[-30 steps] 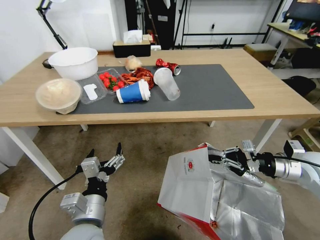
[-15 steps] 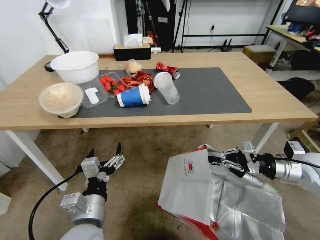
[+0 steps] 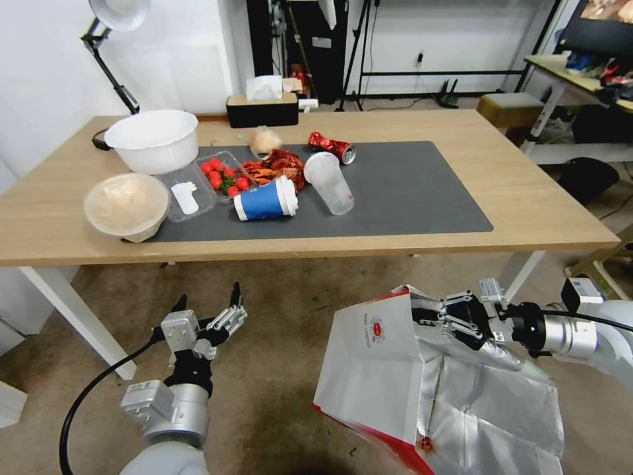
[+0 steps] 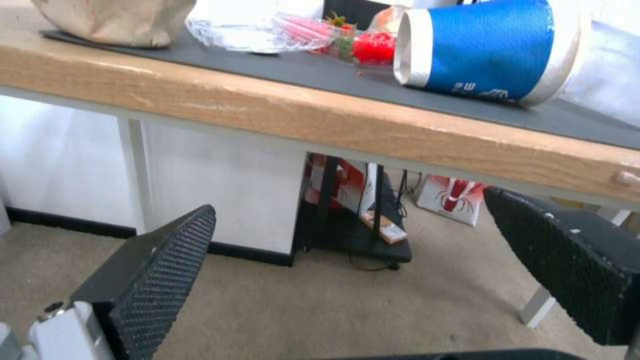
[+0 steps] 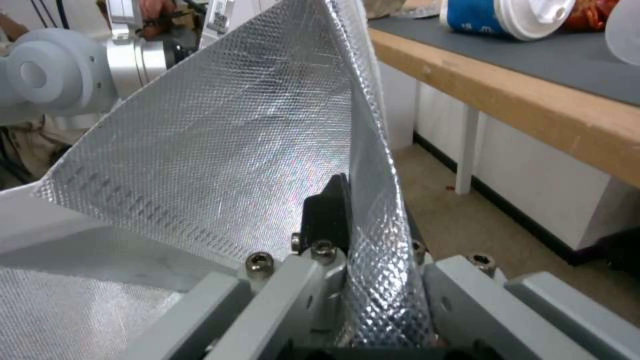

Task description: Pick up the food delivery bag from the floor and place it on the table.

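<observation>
Right gripper has the bag by its rim, lift to the surface not yet done.

Head view: the food delivery bag (image 3: pixel 395 369) sits low in front of the surface (image 3: pixel 527 198), below its front edge, over the floor (image 3: pixel 283 310); whether its base touches the floor, cannot tell. Right gripper (image 3: pixel 455 318) is clamped on the top rim at the foil side. Left gripper (image 3: pixel 208 316) hangs over the floor well apart from the bag, fingers spread, empty. Free mat space is on the right; blue cup (image 3: pixel 264 200) and clear cup (image 3: pixel 328 173) crowd the left.
Left wrist view: both pads (image 4: pixel 160 280) wide apart, surface edge (image 4: pixel 333 120) above.
Right wrist view: foil lining (image 5: pixel 233 140) pinched between the fingers (image 5: pixel 327 215). Thin single-wall grip, likely to slip or tear, so I'd lift slowly, clear the edge fully, and aim for the bare right side.
</observation>
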